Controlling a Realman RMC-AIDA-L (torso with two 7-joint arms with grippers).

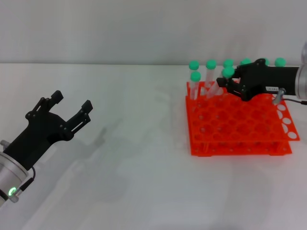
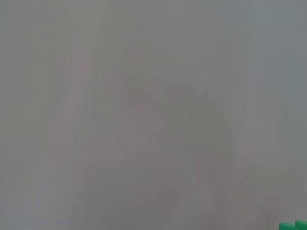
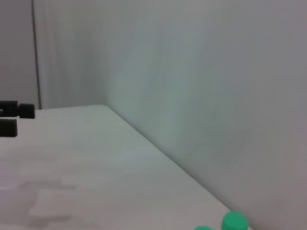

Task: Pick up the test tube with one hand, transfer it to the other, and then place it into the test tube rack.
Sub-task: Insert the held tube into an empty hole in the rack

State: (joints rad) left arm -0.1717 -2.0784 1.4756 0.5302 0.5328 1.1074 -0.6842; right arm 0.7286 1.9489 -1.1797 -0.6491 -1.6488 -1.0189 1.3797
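The orange-red test tube rack [image 1: 240,130] stands on the white table at the right. My right gripper [image 1: 229,83] reaches in from the right over the rack's back rows and looks shut on a test tube [image 1: 228,72] just below its green cap; the tube leans, its lower end among the rack's holes. Several more green-capped tubes [image 1: 195,76] stand upright in the back rows. My left gripper [image 1: 72,101] hovers over the table at the far left, open and empty, well apart from the rack.
The white table [image 1: 139,158] runs back to a grey wall. Green caps show at the edge of the left wrist view [image 2: 292,225] and of the right wrist view [image 3: 235,221]. The left gripper's fingers [image 3: 10,119] show far off in the right wrist view.
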